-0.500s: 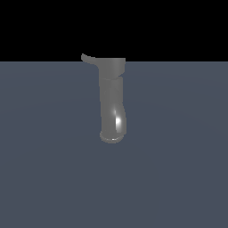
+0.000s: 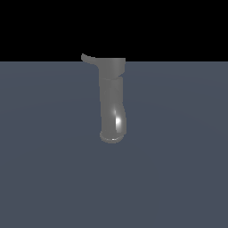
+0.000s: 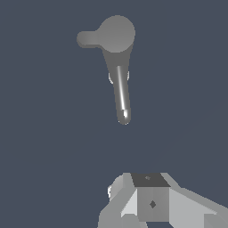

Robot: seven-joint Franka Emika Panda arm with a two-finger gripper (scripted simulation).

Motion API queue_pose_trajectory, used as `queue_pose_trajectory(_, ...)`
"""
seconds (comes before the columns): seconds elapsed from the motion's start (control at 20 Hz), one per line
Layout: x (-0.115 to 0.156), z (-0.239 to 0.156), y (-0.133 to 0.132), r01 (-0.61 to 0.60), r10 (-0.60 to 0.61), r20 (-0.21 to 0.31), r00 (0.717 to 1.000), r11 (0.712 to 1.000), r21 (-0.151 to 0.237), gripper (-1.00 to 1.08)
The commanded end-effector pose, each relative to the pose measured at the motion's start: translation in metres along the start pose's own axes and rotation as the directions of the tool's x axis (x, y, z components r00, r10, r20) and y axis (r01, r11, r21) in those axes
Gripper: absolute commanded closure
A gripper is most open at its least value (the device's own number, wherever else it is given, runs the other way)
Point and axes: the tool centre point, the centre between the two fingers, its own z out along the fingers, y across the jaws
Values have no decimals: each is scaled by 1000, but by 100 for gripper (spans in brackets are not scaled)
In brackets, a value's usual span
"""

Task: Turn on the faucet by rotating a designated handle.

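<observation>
Still approach step: hand (image 3: 147, 209) well apart from faucet (image 2: 112, 100), nothing held; finger spread cannot be told. Faucet upright mid-counter (image 2: 178, 178); handle (image 2: 89, 59) juts toward exterior view's left, untouched. Next: close in beside handle, push sideways.

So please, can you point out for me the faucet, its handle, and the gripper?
faucet (image 2: 111, 100): exterior view, middle of the thick body.
handle (image 2: 88, 59): exterior view, thin lever at the top.
gripper (image 3: 151, 200): wrist view, grey block; fingertips not visible.

A flat slate-blue floor (image 2: 178, 178) meets a black backdrop (image 2: 178, 26).
</observation>
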Motion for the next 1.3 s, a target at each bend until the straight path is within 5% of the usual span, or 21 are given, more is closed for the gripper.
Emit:
queue_pose_trajectory(0.0,1,1,-1,-2,2,0,1000,1000,3,108)
queue_pose_trajectory(0.8,27,7,-5,-124,123,6,992,992,22,108)
queue_pose_trajectory(1.25,67,20,-13,-306,305,22,952,951,39,108)
